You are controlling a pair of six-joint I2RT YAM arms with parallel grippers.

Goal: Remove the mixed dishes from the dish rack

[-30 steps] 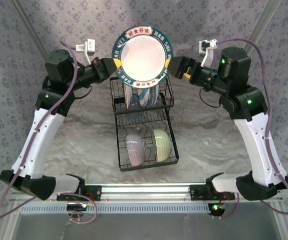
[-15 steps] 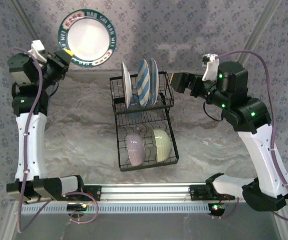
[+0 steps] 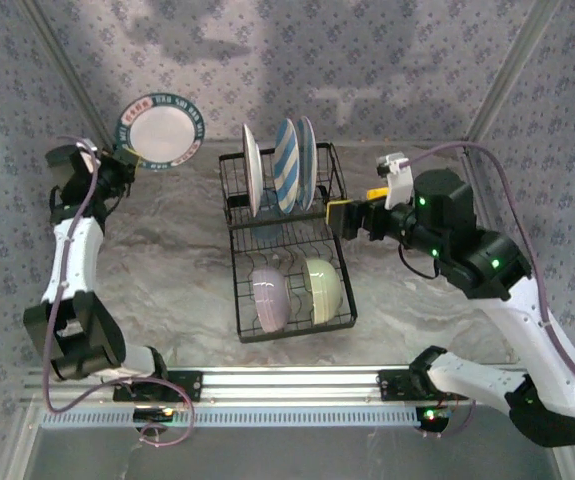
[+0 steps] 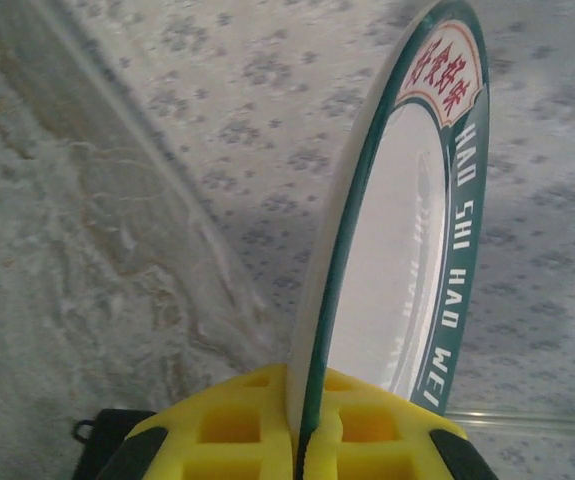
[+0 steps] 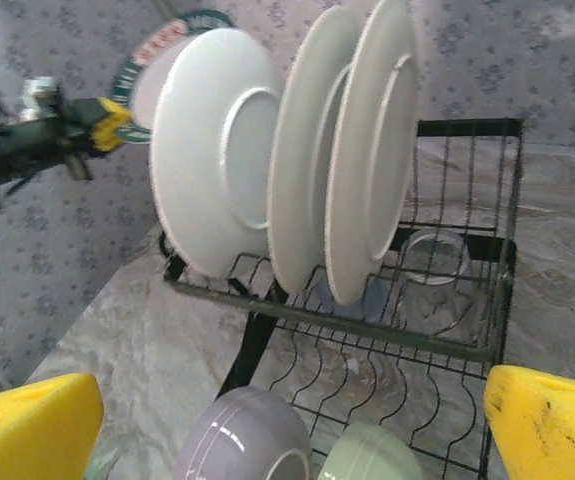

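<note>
Bare table (image 3: 167, 270) lies open left of the dish rack (image 3: 287, 235), whose three plates (image 3: 285, 165) seemingly stand close-packed.

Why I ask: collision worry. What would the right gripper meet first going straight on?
Likely the nearest plate standing in the dish rack, though the rack's wire rim may come first; depth is unclear.

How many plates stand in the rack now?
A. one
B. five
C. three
C: three plates stand on edge in the far section of the rack, while a fourth, the green-rimmed plate, is pinched in the left hand off to the side.
</note>
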